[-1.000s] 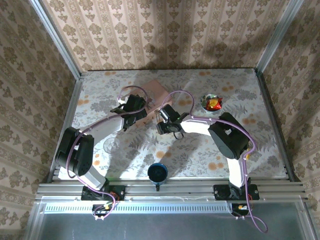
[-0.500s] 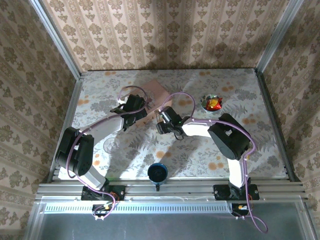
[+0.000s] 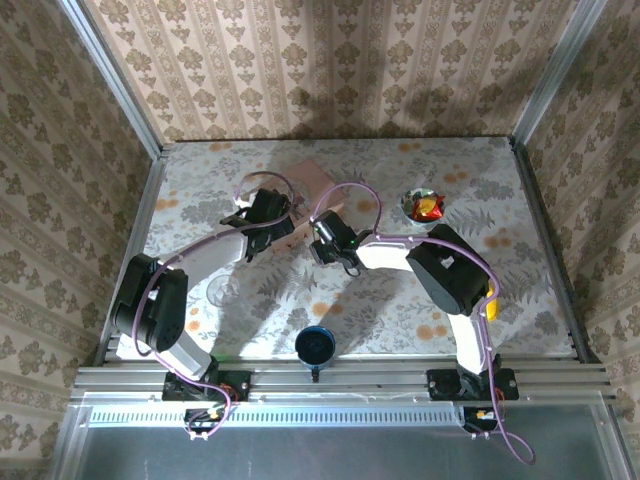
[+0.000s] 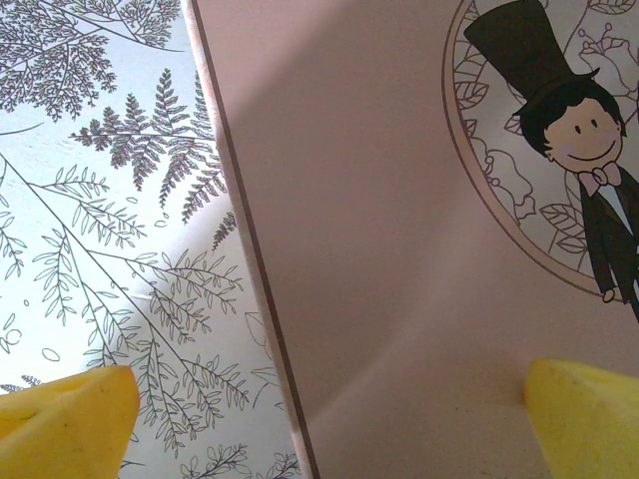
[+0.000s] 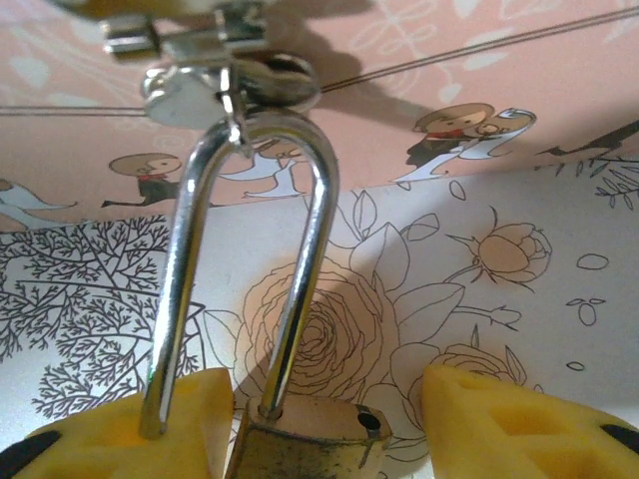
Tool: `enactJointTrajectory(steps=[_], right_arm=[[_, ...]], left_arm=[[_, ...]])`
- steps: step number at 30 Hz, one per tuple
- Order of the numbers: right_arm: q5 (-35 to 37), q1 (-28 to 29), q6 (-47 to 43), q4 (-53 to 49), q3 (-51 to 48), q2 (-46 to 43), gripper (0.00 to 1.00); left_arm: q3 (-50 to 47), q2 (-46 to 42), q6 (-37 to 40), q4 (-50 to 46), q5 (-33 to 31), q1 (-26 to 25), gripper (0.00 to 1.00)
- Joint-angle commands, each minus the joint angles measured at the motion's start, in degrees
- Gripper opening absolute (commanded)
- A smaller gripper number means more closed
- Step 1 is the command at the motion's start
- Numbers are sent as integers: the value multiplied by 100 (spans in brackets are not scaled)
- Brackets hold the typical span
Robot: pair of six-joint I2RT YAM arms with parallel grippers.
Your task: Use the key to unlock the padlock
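Note:
The padlock's brass body (image 5: 300,439) sits low in the right wrist view, between my right gripper's (image 5: 315,424) yellow fingers. Its silver shackle (image 5: 262,190) stands sprung: one leg is in the body, and the other hangs free over the left finger (image 5: 120,424) with its hole empty. The shackle's top is hooked through the metal hasp (image 5: 215,85) of the pink box (image 5: 399,90). The right finger (image 5: 509,424) stands apart from the body, so the jaws are open. My left gripper (image 4: 329,419) hovers wide open over the box lid (image 4: 399,200). The key is out of view.
From above, the pink box (image 3: 312,180) lies mid-table, with the left gripper (image 3: 268,210) and right gripper (image 3: 325,240) close beside it. A bowl with a red and yellow item (image 3: 425,205) stands to the right, a blue cup (image 3: 315,345) near the front edge, and a clear glass (image 3: 222,290) by the left arm.
My right gripper has shifted a little, closer to the pink box. The left arm has stayed where it was.

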Motion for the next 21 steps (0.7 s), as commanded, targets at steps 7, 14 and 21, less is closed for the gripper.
enactJointTrajectory(steps=[7, 14, 21], right_arm=[[-118, 5, -18, -175, -261, 107, 17], [-419, -120, 161, -42, -343, -67, 6], [-918, -413, 441, 272, -642, -399, 3]], left_arm=[[-43, 5, -60, -54, 88, 42, 100], [-196, -131, -70, -51, 199, 33, 100], [-339, -308, -87, 33, 304, -11, 100]])
